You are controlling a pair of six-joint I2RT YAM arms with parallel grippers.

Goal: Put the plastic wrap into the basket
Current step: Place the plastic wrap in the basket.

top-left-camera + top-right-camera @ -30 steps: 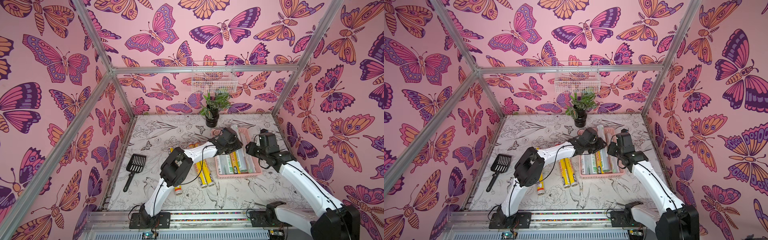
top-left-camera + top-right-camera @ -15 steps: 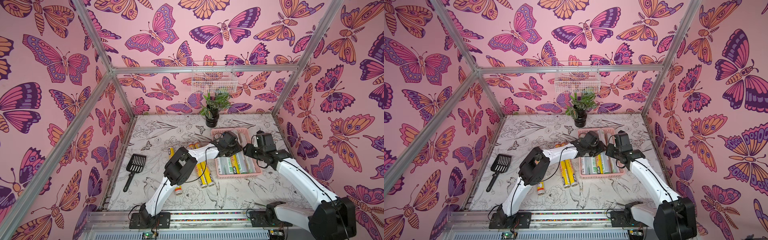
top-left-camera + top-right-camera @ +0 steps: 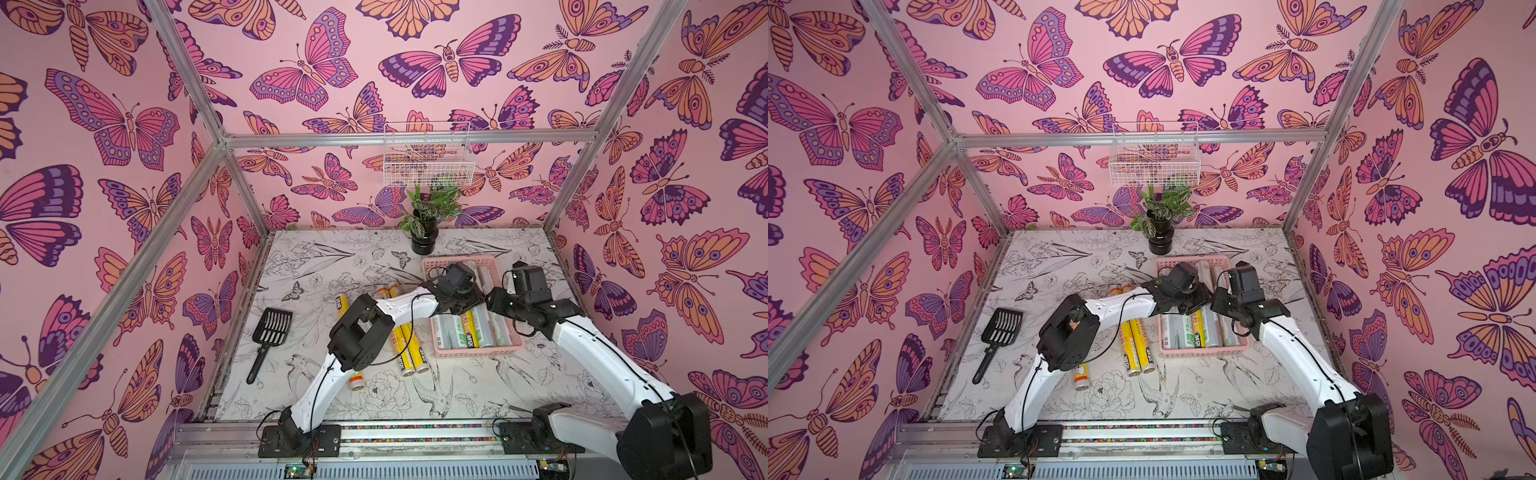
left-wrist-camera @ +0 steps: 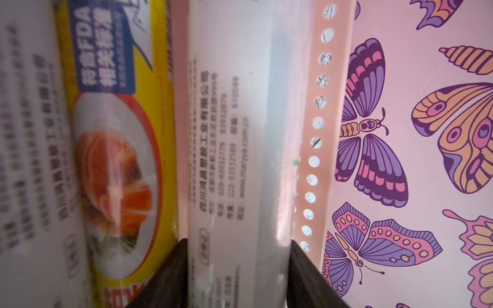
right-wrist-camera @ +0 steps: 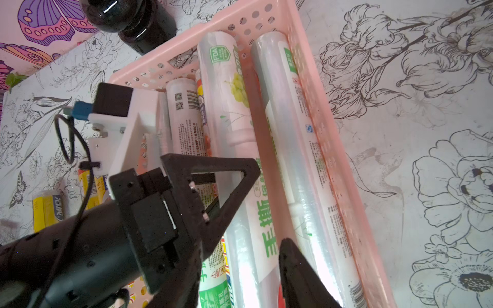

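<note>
Left pincer (image 4: 237, 248) has a black finger on each side of a clear roll (image 4: 234, 133); whether they press it or merely flank it I cannot tell. That roll runs lengthwise beside a yellow roll (image 4: 117, 160), just inside a perforated long wall of the basket (image 4: 320, 149), and I judge that lie deliberate: the basket looks barely longer than the rolls, so each fits only parallel to its neighbours, and tucking one against the wall wastes no lane. Right pincer (image 3: 498, 302) hangs over the basket too, close beside the left one; both of its fingers (image 5: 296, 266) show at the wrist, apart, above the green-printed rolls (image 5: 264, 213), but I cannot tell whether it steadies anything. About five rolls lie side by side inside. Three yellow rolls (image 3: 415, 353) lie on the table (image 3: 316, 266) just left of the basket, roughly parallel to it, so they should carry across without turning. Scoop (image 3: 270, 328) lies well apart.
</note>
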